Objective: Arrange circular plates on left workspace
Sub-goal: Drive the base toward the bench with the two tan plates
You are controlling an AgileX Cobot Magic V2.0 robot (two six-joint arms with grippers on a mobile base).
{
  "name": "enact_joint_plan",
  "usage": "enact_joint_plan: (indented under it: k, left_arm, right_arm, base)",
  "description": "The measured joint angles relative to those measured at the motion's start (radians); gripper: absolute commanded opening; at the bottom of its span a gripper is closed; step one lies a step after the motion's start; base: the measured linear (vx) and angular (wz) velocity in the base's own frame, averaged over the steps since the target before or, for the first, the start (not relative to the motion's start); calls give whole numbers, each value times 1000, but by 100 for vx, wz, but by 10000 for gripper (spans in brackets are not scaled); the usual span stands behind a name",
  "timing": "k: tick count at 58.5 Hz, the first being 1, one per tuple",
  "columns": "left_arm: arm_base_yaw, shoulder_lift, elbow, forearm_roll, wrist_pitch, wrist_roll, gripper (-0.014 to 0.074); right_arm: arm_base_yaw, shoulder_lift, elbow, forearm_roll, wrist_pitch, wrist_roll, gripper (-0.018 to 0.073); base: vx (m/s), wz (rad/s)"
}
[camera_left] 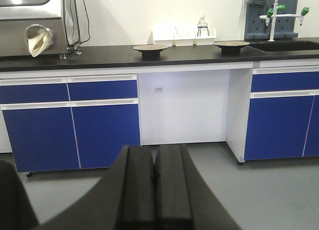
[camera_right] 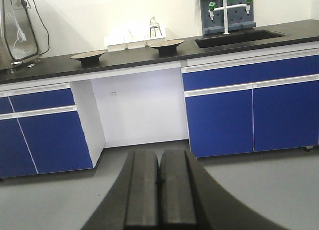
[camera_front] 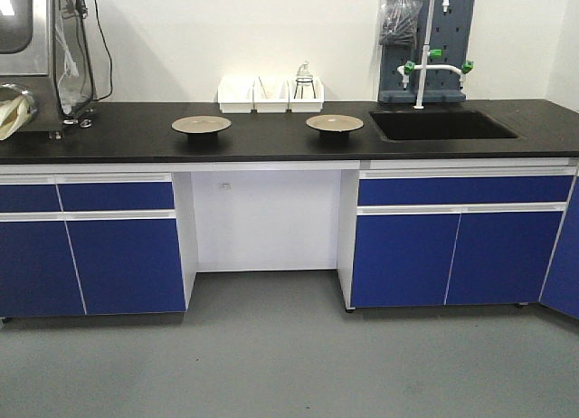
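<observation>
Two round beige plates with dark undersides stand on the black benchtop (camera_front: 118, 133). The left plate (camera_front: 201, 125) is over the left end of the knee gap; it also shows in the left wrist view (camera_left: 150, 48) and the right wrist view (camera_right: 88, 55). The right plate (camera_front: 334, 123) is just left of the sink; it also shows in the left wrist view (camera_left: 231, 43) and the right wrist view (camera_right: 166, 43). My left gripper (camera_left: 154, 153) is shut and empty, far from the bench. My right gripper (camera_right: 159, 155) is likewise shut and empty. Neither gripper shows in the front view.
Three white bins (camera_front: 270, 94) stand against the wall behind the plates. A sunken black sink (camera_front: 441, 125) with a white tap (camera_front: 421, 70) is at the right. A metal appliance (camera_front: 27, 56) and cables are at the far left. Blue cabinet doors (camera_front: 127, 264) flank an open knee gap (camera_front: 267, 219).
</observation>
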Motion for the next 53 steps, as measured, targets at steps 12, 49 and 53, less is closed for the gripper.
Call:
enact_joint_plan:
  k: [12,49,53]
  left_arm:
    - [0,0,0,0,0,0,2]
    - [0,0,0,0,0,0,2]
    - [0,0,0,0,0,0,2]
  right_arm:
    - [0,0,0,0,0,0,-5]
    - [0,0,0,0,0,0,-5]
    - [0,0,0,0,0,0,-5]
  base:
    - [0,0]
    - [0,1]
    - [3,9]
